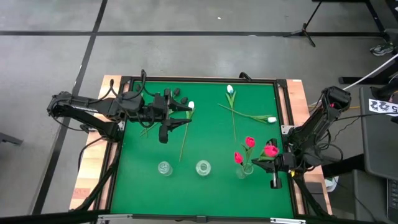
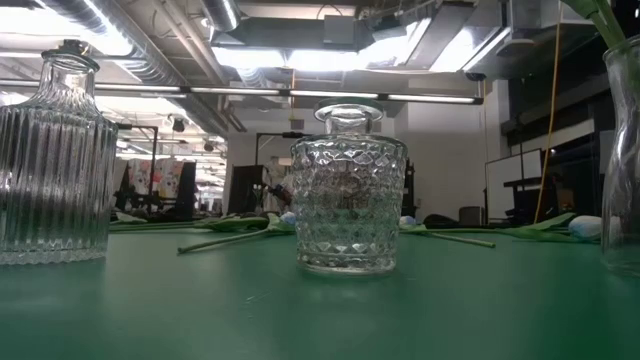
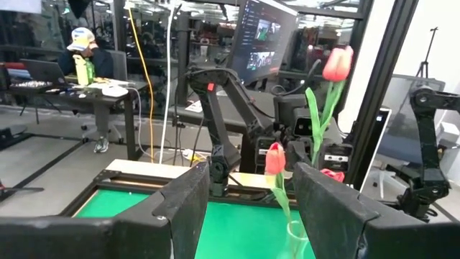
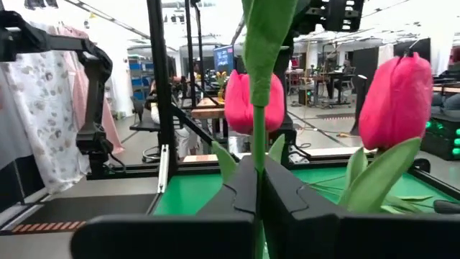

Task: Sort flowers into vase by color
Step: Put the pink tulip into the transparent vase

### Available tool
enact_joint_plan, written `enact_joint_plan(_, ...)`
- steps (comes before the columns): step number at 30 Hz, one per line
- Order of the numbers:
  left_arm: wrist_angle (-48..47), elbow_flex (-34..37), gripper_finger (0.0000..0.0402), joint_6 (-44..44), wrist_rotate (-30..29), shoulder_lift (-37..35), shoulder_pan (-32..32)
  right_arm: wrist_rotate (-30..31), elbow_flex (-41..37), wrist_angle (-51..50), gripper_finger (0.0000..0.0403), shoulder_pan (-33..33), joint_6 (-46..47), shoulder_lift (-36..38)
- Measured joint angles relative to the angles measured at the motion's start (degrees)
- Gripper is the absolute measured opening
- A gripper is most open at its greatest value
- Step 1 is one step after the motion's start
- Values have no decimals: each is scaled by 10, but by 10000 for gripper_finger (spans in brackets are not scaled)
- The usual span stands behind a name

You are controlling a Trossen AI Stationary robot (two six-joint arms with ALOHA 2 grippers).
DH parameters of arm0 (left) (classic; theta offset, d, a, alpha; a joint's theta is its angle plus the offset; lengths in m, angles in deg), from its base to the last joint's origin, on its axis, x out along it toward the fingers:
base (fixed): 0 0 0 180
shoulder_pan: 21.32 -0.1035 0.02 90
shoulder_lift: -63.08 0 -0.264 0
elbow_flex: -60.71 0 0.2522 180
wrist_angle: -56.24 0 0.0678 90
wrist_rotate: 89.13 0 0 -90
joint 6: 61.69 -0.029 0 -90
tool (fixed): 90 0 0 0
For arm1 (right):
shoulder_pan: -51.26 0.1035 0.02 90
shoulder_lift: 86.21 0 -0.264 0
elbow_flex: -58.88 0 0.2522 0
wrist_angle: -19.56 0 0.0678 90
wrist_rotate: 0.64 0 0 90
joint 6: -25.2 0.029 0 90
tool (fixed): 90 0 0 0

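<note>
— Green felt covers the whole table (image 1: 137, 180), inside a dark frame, and three clear glass vases stand in one row at the near edge. Do you see which one is in use?

— Yes, the slim vase on the right (image 1: 247, 169). Two red-pink artificial tulips (image 1: 250, 142) stand in it already. The right gripper (image 1: 274, 165) is moving just beside it, clenched on the thin green stem of a third red-pink tulip (image 1: 271, 150), so I judge this flower is going into the same vase, because the colours match.

— And the other arm?

— The left gripper (image 1: 166, 116) hangs over the far left part of the table, fingers spread and holding nothing. Below it lie some black-headed tulips (image 1: 178, 94) and one white tulip (image 1: 190, 106). Two more white tulips (image 1: 231, 90) lie crossed farther right. The ribbed vase (image 1: 164, 168) and the diamond-cut vase (image 1: 203, 167) are empty, probably kept for black and white.

— Any writing?

— A white tag with dark digits (image 1: 380, 107) is beside the table, but I cannot read it surely.
</note>
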State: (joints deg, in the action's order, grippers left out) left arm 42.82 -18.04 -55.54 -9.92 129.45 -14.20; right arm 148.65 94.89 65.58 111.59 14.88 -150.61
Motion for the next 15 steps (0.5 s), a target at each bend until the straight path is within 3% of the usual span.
enact_joint_plan(15, 0, 0, 200, 6, 0, 0, 0, 17, -57, 1, 11, -5, 86, 0)
